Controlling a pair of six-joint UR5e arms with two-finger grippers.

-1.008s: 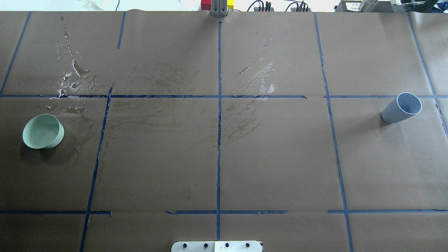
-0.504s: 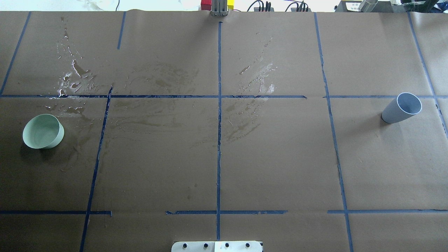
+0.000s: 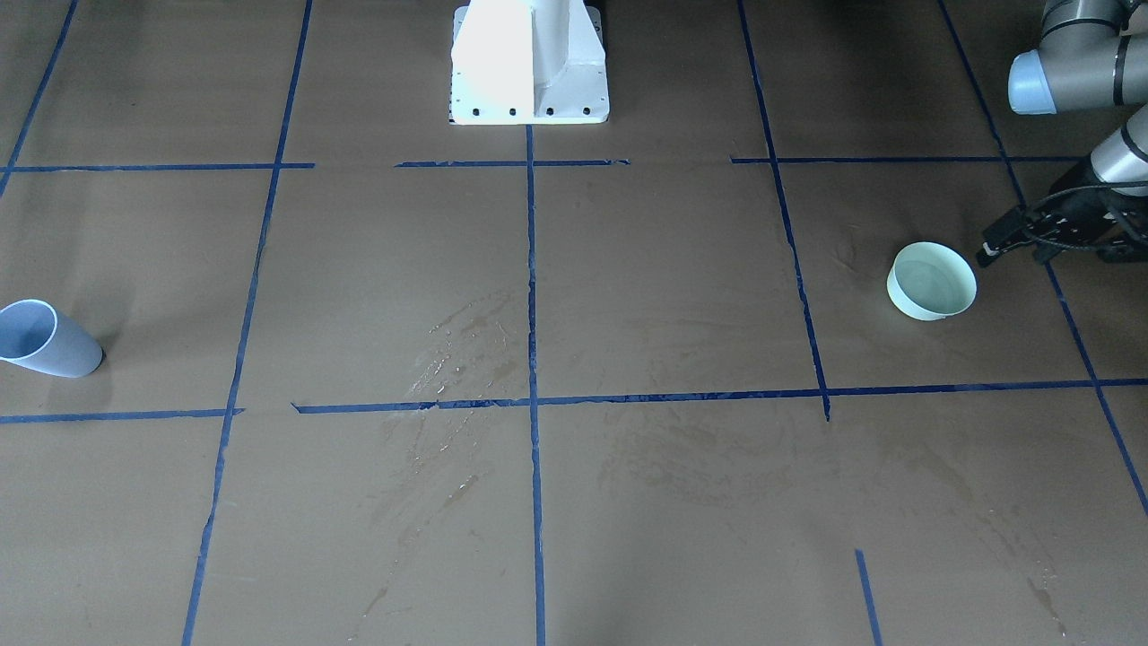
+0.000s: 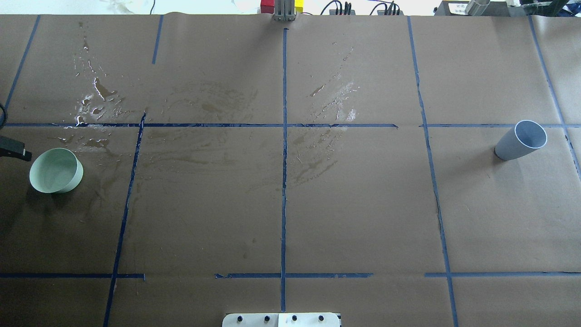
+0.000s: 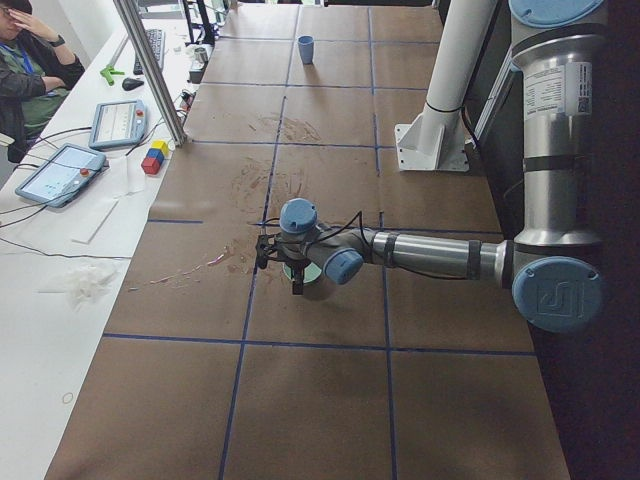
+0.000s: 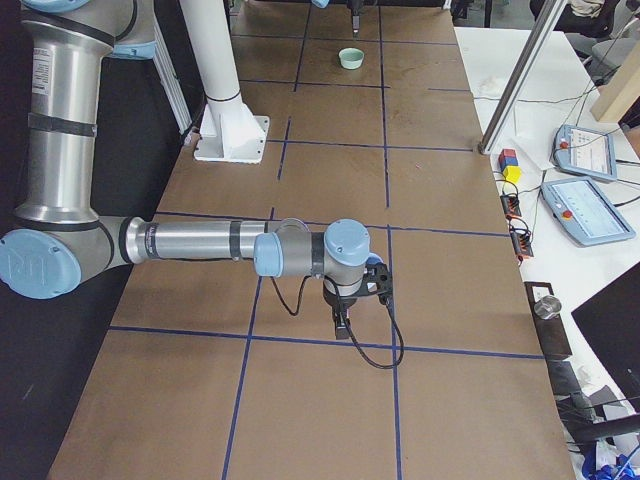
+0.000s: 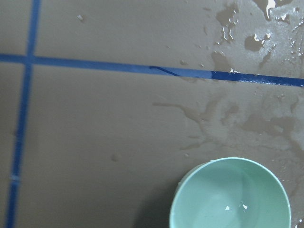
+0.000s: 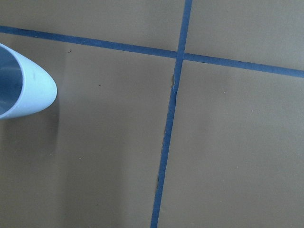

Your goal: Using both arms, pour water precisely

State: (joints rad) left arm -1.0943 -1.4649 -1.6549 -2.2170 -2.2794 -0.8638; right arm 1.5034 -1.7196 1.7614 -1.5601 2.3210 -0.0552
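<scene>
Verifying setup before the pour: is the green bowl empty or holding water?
Holding water: the left wrist view shows a glossy surface with small glints inside the bowl. How full, cannot tell.

Wide open tabletop [image 4: 363, 204] between green bowl [image 4: 56, 170] and blue cup [image 4: 521, 140], left claw [image 3: 1004, 242] just beside bowl

The surface [image 4: 363, 204] is covered in matt brown paper, faintly creased, crossed by smooth blue tape lines [image 4: 284, 181]. The mint bowl [image 4: 56, 170] looks like smooth plastic with a soft sheen, and the water [image 7: 232, 199] in it is glossy. Near the bowl, spilled puddles [image 4: 95, 97] glisten and darken the paper. Well apart from the bowl, the grey-blue cup [image 4: 520, 141] looks matt plastic. The left arm [image 5: 440, 255] and right arm [image 6: 190, 242] have satin metal tubes.
</scene>
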